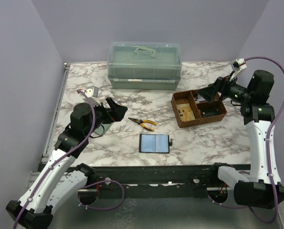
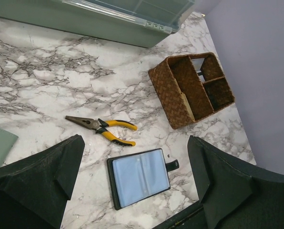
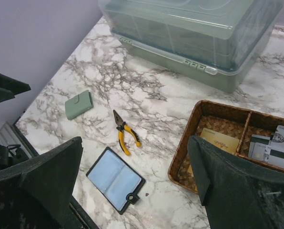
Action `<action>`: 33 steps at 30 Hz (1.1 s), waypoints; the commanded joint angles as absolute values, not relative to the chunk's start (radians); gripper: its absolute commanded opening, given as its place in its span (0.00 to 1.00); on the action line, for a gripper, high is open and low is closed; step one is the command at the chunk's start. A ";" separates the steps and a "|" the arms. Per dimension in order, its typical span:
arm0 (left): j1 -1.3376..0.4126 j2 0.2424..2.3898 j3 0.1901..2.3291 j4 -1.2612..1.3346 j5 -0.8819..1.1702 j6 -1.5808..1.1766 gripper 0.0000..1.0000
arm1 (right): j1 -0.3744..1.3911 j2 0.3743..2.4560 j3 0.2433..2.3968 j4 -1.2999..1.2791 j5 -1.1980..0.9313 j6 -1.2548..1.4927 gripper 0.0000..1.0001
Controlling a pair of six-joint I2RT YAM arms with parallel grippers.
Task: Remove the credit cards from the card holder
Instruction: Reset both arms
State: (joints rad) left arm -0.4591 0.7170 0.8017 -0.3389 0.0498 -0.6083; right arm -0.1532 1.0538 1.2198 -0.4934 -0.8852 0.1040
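Open flat on the bench (image 1: 204,143), lining up and snap tab to the right: card holder (image 1: 154,143), just nearer than the pliers (image 1: 143,123). Up and to the left of it, left gripper (image 2: 136,140), fingers spread wide, empty. Up by the basket (image 1: 177,114), right gripper (image 3: 135,140), equally wide apart and empty. A few cards (image 3: 270,145) in the basket; impossible to say whether any sit in the pockets. Likely light, floppy and quick to slide on marble. Best to pin one cover, then pinch a stiff, slick card by its exposed edge.
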 commanded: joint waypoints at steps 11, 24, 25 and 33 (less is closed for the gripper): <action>-0.454 0.696 0.792 -0.345 0.017 -0.591 0.99 | -0.173 1.045 1.215 -0.475 -0.914 0.108 0.99; -0.454 0.686 0.807 -0.359 0.008 -0.583 0.99 | -0.176 1.045 1.235 -0.487 -0.911 0.110 0.99; -0.455 0.686 0.807 -0.361 0.008 -0.581 0.99 | -0.176 1.046 1.238 -0.489 -0.910 0.108 0.99; -0.454 0.689 0.814 -0.370 0.008 -0.571 0.99 | -0.189 1.052 1.262 -0.502 -0.921 0.105 0.99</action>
State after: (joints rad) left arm -0.4591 0.6987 0.7959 -0.3447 0.0322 -0.5896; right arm -0.1753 1.0534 1.2232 -0.4946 -0.8894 0.1043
